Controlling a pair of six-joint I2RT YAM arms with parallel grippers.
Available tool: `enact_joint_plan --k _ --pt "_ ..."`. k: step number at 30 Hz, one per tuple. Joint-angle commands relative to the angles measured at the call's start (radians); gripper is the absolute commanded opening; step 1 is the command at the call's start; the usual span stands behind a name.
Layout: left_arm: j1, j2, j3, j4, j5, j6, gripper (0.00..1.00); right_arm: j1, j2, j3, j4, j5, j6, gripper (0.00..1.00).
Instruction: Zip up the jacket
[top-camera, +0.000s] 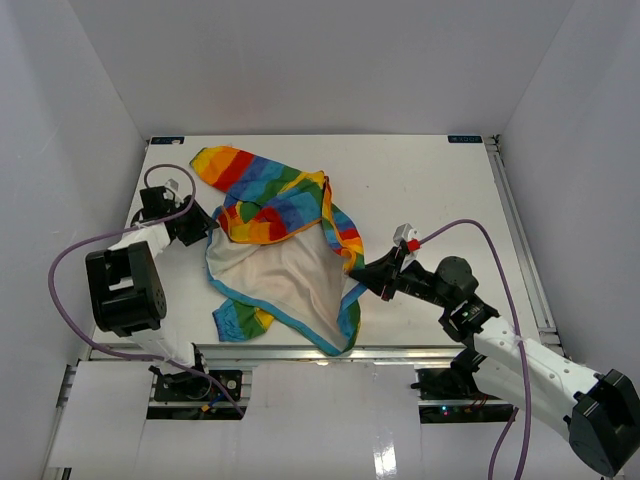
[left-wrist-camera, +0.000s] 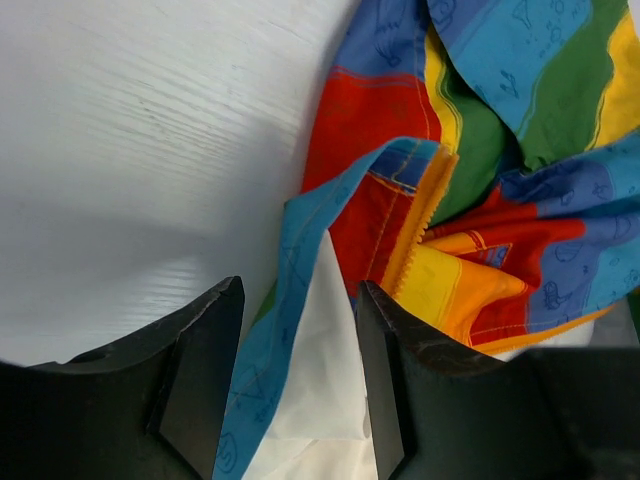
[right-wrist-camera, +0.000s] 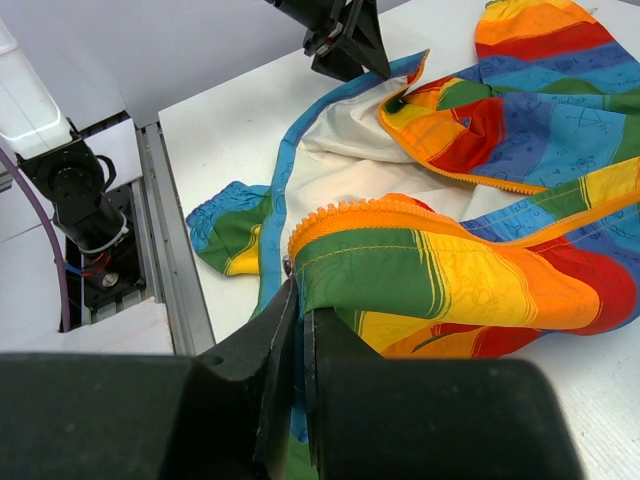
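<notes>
found jacket (top-camera: 285, 255) unzipped, lining up, on tabletop (top-camera: 440, 190). noted right tool (right-wrist-camera: 298, 295) clamped on zipper edge (right-wrist-camera: 340, 212) at 4 o'clock, likely anchoring it; left tool (left-wrist-camera: 300, 300) parted astride blue trim (left-wrist-camera: 290, 260) at 9 o'clock.

The jacket (top-camera: 283, 262) lies open and rumpled on the white table (top-camera: 430, 190), pale lining upward, one striped sleeve reaching far-left. The left gripper (top-camera: 206, 228) sits at its left edge; the right gripper (top-camera: 360, 271) meets its right edge.

A lab test cell: plain white panel walls (top-camera: 100, 80) enclose a white tabletop (top-camera: 440, 180), aluminium rails (top-camera: 521, 240) along the right.
</notes>
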Motion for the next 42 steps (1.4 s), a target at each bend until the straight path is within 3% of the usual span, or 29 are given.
enact_joint_plan --k 1,2,4,5,6,7,9,13,17,20,25,32,36,42 --pt "-0.027 0.009 -0.009 0.032 0.085 0.007 0.61 -0.001 -0.022 0.018 0.045 -0.011 -0.007 0.08" --pt "-0.043 0.012 -0.013 0.032 0.085 0.006 0.61 -0.001 -0.031 0.018 0.037 -0.009 -0.009 0.08" --pt "-0.079 0.005 -0.025 0.023 0.043 0.013 0.48 -0.001 -0.040 0.020 0.030 -0.003 -0.007 0.08" --pt "-0.098 -0.008 -0.031 0.006 0.007 0.012 0.34 0.000 -0.043 0.022 0.025 -0.003 -0.007 0.08" --pt "-0.125 -0.033 -0.039 -0.024 -0.052 0.006 0.13 0.001 -0.048 0.023 0.019 -0.002 -0.007 0.08" --pt "-0.158 -0.092 -0.072 -0.034 -0.114 -0.001 0.05 0.000 -0.052 0.023 0.014 -0.001 -0.008 0.08" --pt "-0.240 -0.217 -0.137 -0.012 -0.248 -0.035 0.00 -0.001 -0.056 0.024 0.010 0.005 -0.006 0.08" --pt "-0.355 -0.526 -0.297 0.044 -0.321 -0.067 0.00 -0.001 -0.056 0.025 0.008 0.012 0.001 0.08" --pt "-0.440 -0.681 -0.420 0.053 -0.271 -0.103 0.02 -0.002 -0.041 0.047 -0.008 0.024 -0.003 0.08" --pt "-0.513 -0.786 -0.476 0.056 -0.338 -0.100 0.07 -0.004 -0.031 0.053 -0.016 0.043 -0.010 0.08" --pt "-0.651 -0.913 -0.577 0.066 -0.366 -0.092 0.33 -0.006 -0.024 0.058 -0.029 0.075 -0.021 0.08" --pt "-0.707 -1.223 -0.599 -0.033 -0.498 -0.137 0.48 -0.008 -0.021 0.070 -0.045 0.083 -0.025 0.08" --pt "-0.707 -1.243 -0.520 -0.109 -0.597 -0.146 0.50 -0.010 -0.026 0.069 -0.049 0.084 -0.024 0.08" --pt "-0.707 -0.941 -0.308 -0.217 -0.556 -0.046 0.53 -0.010 -0.038 0.067 -0.055 0.085 -0.025 0.08"
